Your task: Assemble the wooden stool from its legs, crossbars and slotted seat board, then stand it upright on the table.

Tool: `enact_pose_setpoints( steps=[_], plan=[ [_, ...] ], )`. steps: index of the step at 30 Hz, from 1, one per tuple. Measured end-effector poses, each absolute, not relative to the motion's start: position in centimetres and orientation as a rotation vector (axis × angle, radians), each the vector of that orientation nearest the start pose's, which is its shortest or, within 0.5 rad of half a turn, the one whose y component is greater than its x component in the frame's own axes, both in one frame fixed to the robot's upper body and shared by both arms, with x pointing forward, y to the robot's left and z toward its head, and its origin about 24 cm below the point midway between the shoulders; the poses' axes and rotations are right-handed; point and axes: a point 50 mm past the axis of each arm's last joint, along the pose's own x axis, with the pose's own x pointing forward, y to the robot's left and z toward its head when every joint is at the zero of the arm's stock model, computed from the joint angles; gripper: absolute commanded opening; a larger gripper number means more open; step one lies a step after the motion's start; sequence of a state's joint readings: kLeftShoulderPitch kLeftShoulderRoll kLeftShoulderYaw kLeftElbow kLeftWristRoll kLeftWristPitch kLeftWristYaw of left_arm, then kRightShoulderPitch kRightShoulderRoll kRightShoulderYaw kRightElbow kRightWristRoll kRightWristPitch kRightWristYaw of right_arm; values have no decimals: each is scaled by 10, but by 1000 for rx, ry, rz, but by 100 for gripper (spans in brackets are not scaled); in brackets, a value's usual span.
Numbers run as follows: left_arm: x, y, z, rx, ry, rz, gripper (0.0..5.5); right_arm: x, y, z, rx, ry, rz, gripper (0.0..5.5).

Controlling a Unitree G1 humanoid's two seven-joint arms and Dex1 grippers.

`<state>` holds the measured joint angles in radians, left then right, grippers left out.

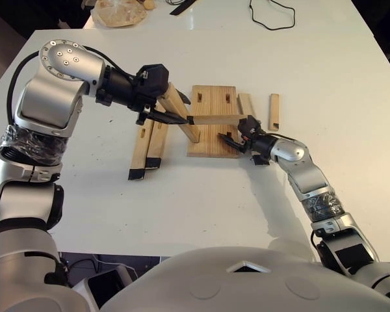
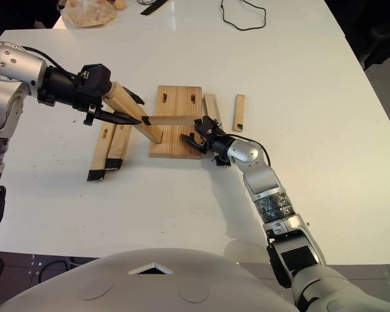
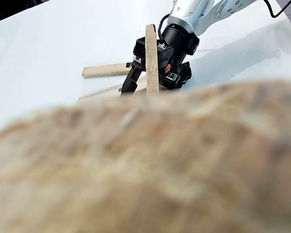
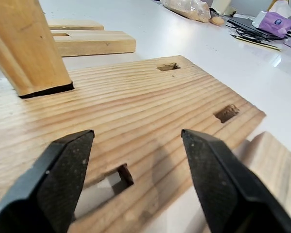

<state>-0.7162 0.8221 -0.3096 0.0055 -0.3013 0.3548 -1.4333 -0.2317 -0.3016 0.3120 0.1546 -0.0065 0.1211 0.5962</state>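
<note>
The slotted seat board [image 1: 211, 97] lies flat mid-table. One wooden leg [image 1: 176, 99] stands tilted in its near-left slot, and my left gripper [image 1: 182, 119] is shut on that leg. A thin crossbar [image 1: 218, 119] runs from the leg to the right, over the board. My right gripper [image 1: 231, 138] hovers open just above the board's near right corner, under the crossbar's free end. In the right wrist view its fingers [image 4: 68, 165] straddle an empty slot [image 4: 114, 177], with the standing leg [image 4: 24, 43] behind. Blurred wood covers most of the left wrist view, with the crossbar [image 3: 152, 58] beyond.
Two more legs [image 1: 146, 148] lie side by side left of the board. A fourth leg and a short crossbar lie to its right. A plastic bag [image 1: 120, 13] and a black cable [image 1: 271, 18] sit at the far edge. The near table is free.
</note>
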Motion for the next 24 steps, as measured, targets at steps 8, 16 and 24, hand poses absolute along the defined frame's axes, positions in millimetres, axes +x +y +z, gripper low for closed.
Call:
enact_pose_setpoints(
  steps=[8,16,24],
  plan=[
    [291,160,189,656,233,-1476,253,270,-107,34,-349,203,890,332],
    [289,167,197,468,185,-1346,335,268,-113,33,-344,200,879,332],
    [274,183,240,278,31,-1257,335,267,-116,33,-351,200,883,332]
  ],
)
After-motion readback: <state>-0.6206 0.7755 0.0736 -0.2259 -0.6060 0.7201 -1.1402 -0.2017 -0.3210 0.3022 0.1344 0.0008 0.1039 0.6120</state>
